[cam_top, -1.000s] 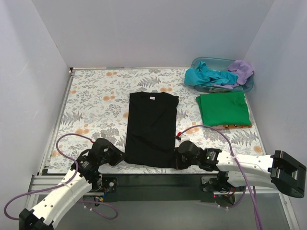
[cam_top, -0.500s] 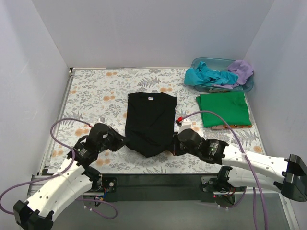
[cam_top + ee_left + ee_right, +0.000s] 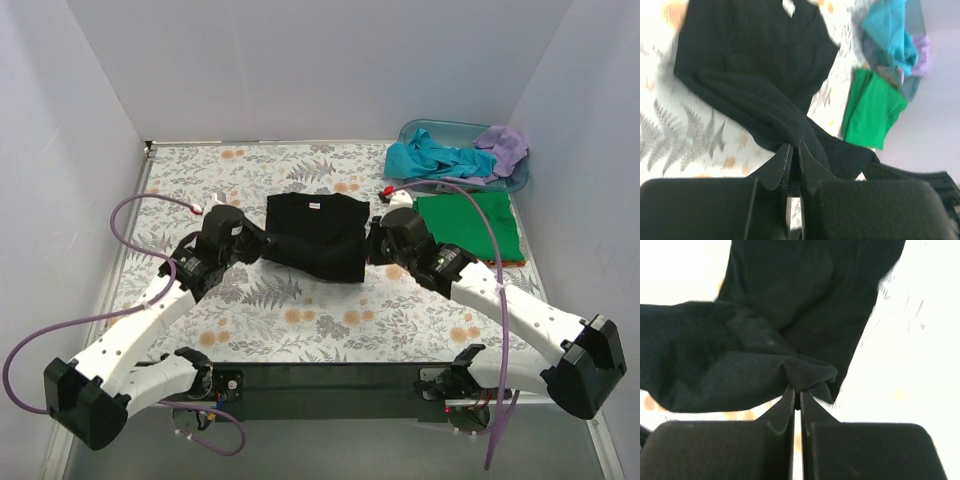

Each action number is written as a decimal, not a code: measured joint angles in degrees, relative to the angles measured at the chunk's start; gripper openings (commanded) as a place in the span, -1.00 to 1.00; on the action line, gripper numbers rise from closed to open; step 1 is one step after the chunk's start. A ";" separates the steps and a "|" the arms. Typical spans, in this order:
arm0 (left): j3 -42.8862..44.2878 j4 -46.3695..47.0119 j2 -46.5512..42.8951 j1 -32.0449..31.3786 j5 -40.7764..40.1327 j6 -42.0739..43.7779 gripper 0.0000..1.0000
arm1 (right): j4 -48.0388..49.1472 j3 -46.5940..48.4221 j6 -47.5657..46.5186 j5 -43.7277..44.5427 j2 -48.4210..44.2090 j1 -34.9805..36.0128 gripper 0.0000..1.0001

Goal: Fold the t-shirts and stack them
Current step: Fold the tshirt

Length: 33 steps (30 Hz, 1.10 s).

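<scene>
So where things stand: the black t-shirt (image 3: 315,235) is mid-fold, lying in the middle of the floral table (image 3: 300,320) with its collar toward the far side. Both arms are on it. The left gripper (image 3: 262,243) is pinched tight on a bunch of black fabric at the shirt's left edge, and the right gripper (image 3: 372,243) is pinched the same way on the right edge. In the wrist views the jaws are practically touching with just the cloth squeezed between them.

The near half of the shirt looks doubled over the collar half, so it reads as a short fat rectangle from above. It's not flat yet, though. The top layer sags and wrinkles between the two grips, and it's not laid down.

Done, by my read: the green t-shirt (image 3: 470,225) sits folded in a neat square to the right, just in front of the blue tub (image 3: 440,130). That looks like the base of the stack.

Left to do: set this fold down, smooth it, probably one more fold, then put it on the green one. After that there's a teal tee (image 3: 430,160) and a lilac tee (image 3: 503,147) crumpled in the tub, untouched. So I'd say under halfway.
</scene>
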 measured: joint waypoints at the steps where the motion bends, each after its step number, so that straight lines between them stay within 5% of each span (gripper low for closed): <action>1: 1.49 0.66 1.86 0.81 -0.24 0.52 -1.00 | 0.42 1.31 -0.85 -0.68 1.16 -1.22 -0.97; 10: 9.62 7.85 19.15 12.00 3.65 4.76 -1.00 | 4.46 12.81 -6.78 -8.61 13.88 -11.47 -0.97; 26: 30.82 16.02 50.77 17.29 13.20 10.82 -1.00 | 6.84 28.20 -9.07 -21.05 36.59 -23.85 -0.97; 29: 38.29 15.87 59.30 17.57 13.79 11.89 -0.16 | 6.64 32.98 -9.25 -21.79 43.10 -24.98 -0.69; 30: 41.92 15.41 62.84 17.68 13.81 12.17 0.11 | 6.47 35.43 -9.38 -21.88 45.88 -25.38 -0.48; 31: 45.64 14.88 66.12 17.81 13.81 12.59 0.37 | 6.58 37.97 -9.53 -22.05 48.61 -25.79 0.04; 33: 53.81 11.30 72.30 18.25 13.77 12.76 0.96 | 5.92 42.75 -10.69 -22.58 53.51 -26.75 0.29</action>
